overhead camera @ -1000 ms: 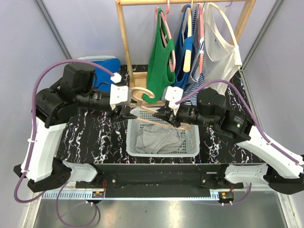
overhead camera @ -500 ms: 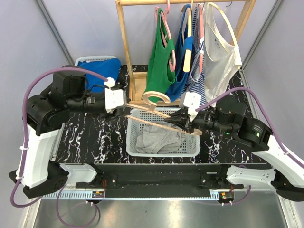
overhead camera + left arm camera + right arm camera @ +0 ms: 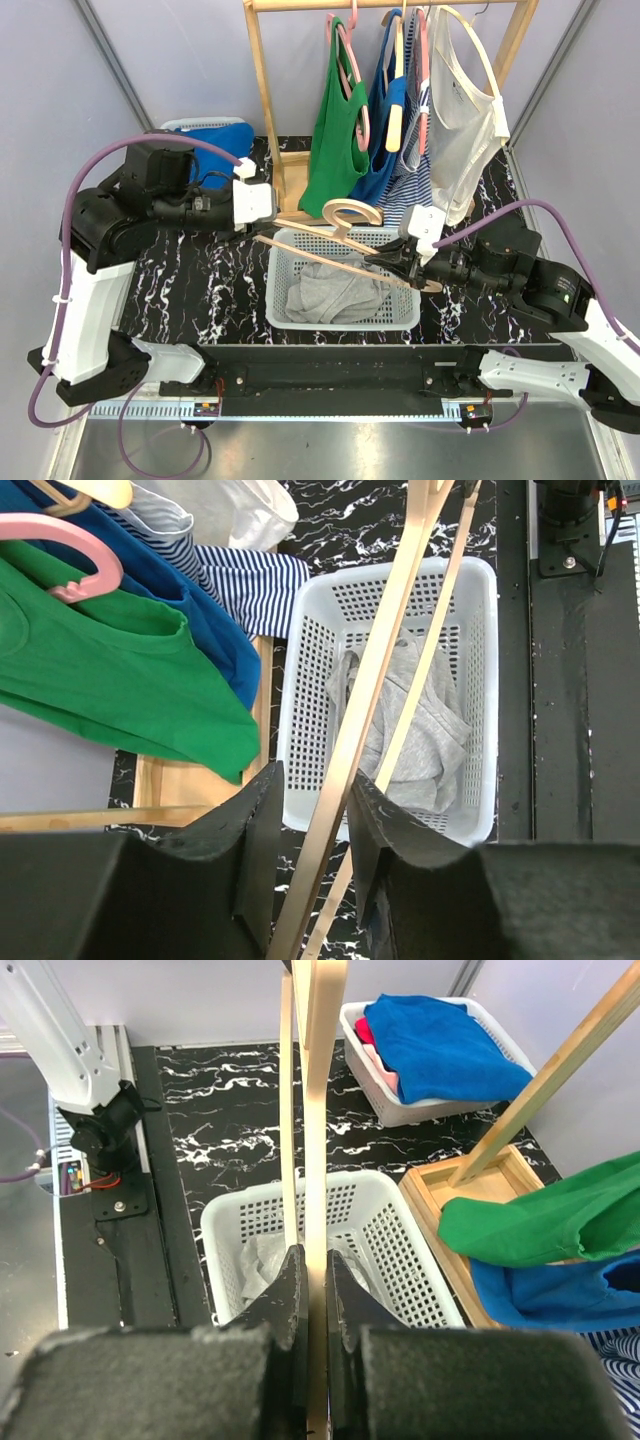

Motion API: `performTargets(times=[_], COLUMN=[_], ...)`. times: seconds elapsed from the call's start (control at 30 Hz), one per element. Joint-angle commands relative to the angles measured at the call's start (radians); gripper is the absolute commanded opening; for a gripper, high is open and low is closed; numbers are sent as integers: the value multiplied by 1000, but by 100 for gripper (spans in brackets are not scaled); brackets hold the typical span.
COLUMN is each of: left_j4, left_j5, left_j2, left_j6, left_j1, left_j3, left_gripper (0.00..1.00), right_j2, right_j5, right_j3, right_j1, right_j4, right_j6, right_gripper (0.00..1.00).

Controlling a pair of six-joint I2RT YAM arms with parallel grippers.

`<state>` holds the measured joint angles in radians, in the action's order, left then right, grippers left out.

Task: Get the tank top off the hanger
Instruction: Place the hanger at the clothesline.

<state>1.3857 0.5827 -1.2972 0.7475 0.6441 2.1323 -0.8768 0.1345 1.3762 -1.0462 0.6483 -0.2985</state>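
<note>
From above, the wooden hanger (image 3: pixel 320 256) is bare - the grey tank top (image 3: pixel 335 292) lies crumpled in the white basket (image 3: pixel 340 323) in the middle of the table. So the top looks to be off, and what is left is likely to put the hanger away. The right gripper (image 3: pixel 392 262) holds the hanger at its four o'clock end, and the left gripper (image 3: pixel 258 228) sits at its ten o'clock end. To do this well, I think the arms should keep the hanger flat and clear of the green top (image 3: pixel 335 150) hanging at twelve o'clock, so the hook does not snag. A second basket (image 3: pixel 200 124) at ten o'clock holds blue cloth.

From the left wrist, the hanger bar runs between the two black fingers (image 3: pixel 250 840). I cannot tell if they pinch it. Past them, at one o'clock, the white basket holds only the grey top.

From the right wrist, the fingers (image 3: pixel 290 1290) are squeezed tight on the hanger. The white basket lies right under it - the grey top shows inside at eight o'clock. At one o'clock, the far basket holds the blue cloth with a bit of red under it.
</note>
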Motion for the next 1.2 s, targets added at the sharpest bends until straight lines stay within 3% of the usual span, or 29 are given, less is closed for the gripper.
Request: performTargets(times=[0.0, 0.07, 0.1, 0.33, 0.37, 0.4, 0.43, 0.47, 0.53, 0.67, 0.97, 1.17], left_j4=[118, 150, 160, 159, 159, 154, 141, 109, 61, -16, 58, -42], left_j5=[6, 22, 31, 25, 25, 11, -6, -21, -87, -191, -139, -423], left_j2=[4, -2, -8, 7, 3, 1, -1, -1, 10, 24, 123, 210], left_j6=[7, 24, 30, 15, 9, 0, -48, -69, -146, -224, -240, -356], left_j1=[-1, -1, -1, -1, -1, 0, -1, -1, -1, -9, -138, -146], left_j3=[44, 52, 58, 24, 28, 31, 32, 20, -11, -81, -112, -221], left_gripper=[32, 19, 3, 0, 0, 0, 0, 0, 0, 0, 0, 0], right_j2=[1, -1, -2, -25, -21, -18, -4, 4, 31, 94, 191, 194], right_j5=[-50, -85, -99, -236, -271, -291, -312, -372, -490, -584, -676, -682], right_j3=[-17, -25, -28, -75, -86, -97, -124, -137, -176, -229, -241, -252], right_j1=[2, 2, 0, 0, 2, 0, 0, 2, 2, 2, 2, 2], right_j4=[-1, -16, -24, -105, -149, -179, -209, -272, -388, -504, -564, -584], right_j6=[-30, -47, -50, -91, -87, -85, -88, -93, -111, -137, -137, -125], right_gripper=[0, 0, 0, 3, 27, 40, 60, 99, 100, 100, 100, 100])
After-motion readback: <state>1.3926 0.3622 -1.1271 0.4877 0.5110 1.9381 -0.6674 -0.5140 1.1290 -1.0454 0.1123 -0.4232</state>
